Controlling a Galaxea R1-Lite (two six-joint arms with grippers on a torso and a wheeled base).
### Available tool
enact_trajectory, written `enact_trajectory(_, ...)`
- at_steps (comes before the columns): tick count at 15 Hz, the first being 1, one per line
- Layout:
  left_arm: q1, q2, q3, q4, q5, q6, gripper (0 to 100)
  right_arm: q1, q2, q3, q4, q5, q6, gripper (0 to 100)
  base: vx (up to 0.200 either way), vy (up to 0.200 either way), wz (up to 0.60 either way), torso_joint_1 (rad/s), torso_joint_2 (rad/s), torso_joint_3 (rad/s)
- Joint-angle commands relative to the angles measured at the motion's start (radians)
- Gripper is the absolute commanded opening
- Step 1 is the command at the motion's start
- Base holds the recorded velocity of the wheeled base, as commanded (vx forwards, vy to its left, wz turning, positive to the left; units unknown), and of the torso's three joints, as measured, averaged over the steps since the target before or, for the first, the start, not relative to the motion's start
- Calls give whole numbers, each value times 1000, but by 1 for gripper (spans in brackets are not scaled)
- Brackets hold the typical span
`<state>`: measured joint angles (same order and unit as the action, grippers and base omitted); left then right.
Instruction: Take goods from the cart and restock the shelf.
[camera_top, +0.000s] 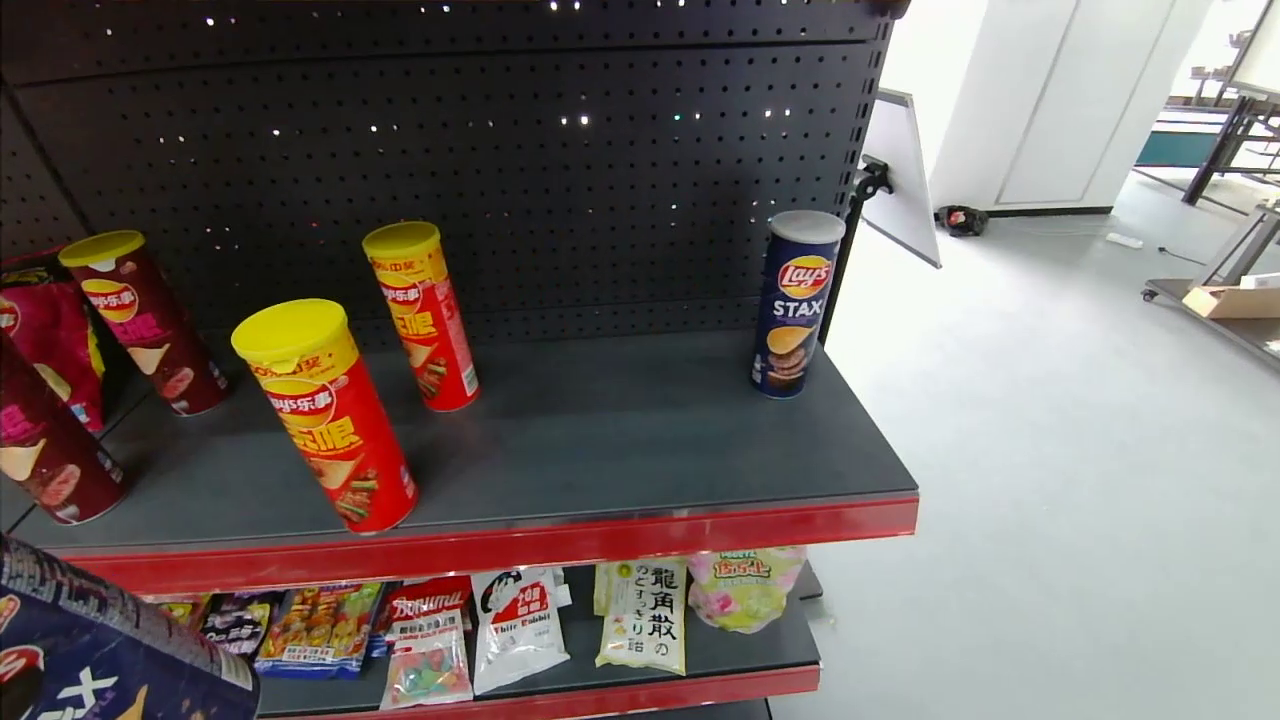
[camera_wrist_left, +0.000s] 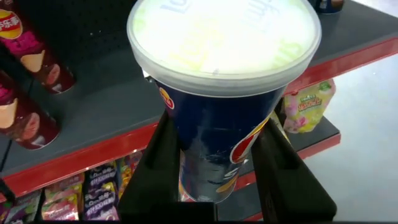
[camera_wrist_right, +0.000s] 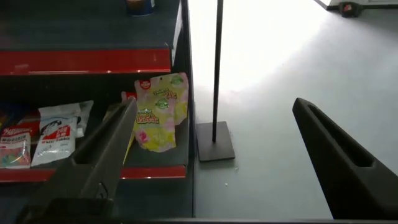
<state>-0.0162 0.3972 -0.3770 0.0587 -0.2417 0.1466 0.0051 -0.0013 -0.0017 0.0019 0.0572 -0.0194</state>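
Left gripper (camera_wrist_left: 221, 158) clenching a blue chip can (camera_wrist_left: 217, 118), low in front of the shelf (camera_top: 620, 440).

Its fingers are pressing both sides of the can, which is lying tilted rather than upright, lid toward the wrist, below and left of the shelf's red front lip (camera_top: 500, 545). The bare stretch of board is sitting up and to the right of it, between the rear red can (camera_top: 420, 315) and the shelved blue can (camera_top: 797, 305) standing at the right end; I am judging the left arm the nearer one. The front red can (camera_top: 325, 415), standing right at the lip, is looking like the main obstacle, with maroon cans (camera_top: 145, 320) crowding the left. The right gripper (camera_wrist_right: 214, 106) is hanging released, jaws wide, over the floor off the shelf's right end.
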Motion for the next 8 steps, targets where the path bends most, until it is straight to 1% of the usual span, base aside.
enact_trajectory(1, -2, 0, -11, 0, -37, -30, 0, -1, 1, 0, 0, 6, -2, 100, 0, 0, 0, 0, 0, 0)
enact_trajectory(2, -2, -5, -13, 0, -77, -55, 0, -1, 1, 0, 0, 9, -4, 100, 0, 0, 0, 0, 0, 0)
enact_trajectory(3, -2, -8, -11, 0, -91, -59, 0, -1, 1, -9, -2, 26, 1, 100, 0, 0, 0, 0, 0, 0)
enact_trajectory(4, -2, -8, -13, 0, -94, -59, 0, 9, 66, -98, 3, 62, 16, 100, 0, 0, 0, 0, 0, 0)
enact_trajectory(5, -2, 5, -10, 0, -97, -61, 0, 10, 261, -251, 3, 59, 91, 100, 0, 0, 0, 0, 0, 0)
enact_trajectory(6, -2, 12, -3, 1, -94, -61, 0, 16, 397, -353, 7, 65, 145, 100, 0, 0, 0, 0, 0, 0)
enact_trajectory(7, -2, 17, -5, 1, -91, -61, 0, 19, 455, -373, 6, 70, 137, 100, 0, 0, 0, 0, 0, 0)
enact_trajectory(8, -2, 25, -6, 4, -93, -61, 0, 39, 573, -389, -8, 98, 111, 100, 0, 0, 0, 0, 0, 0)
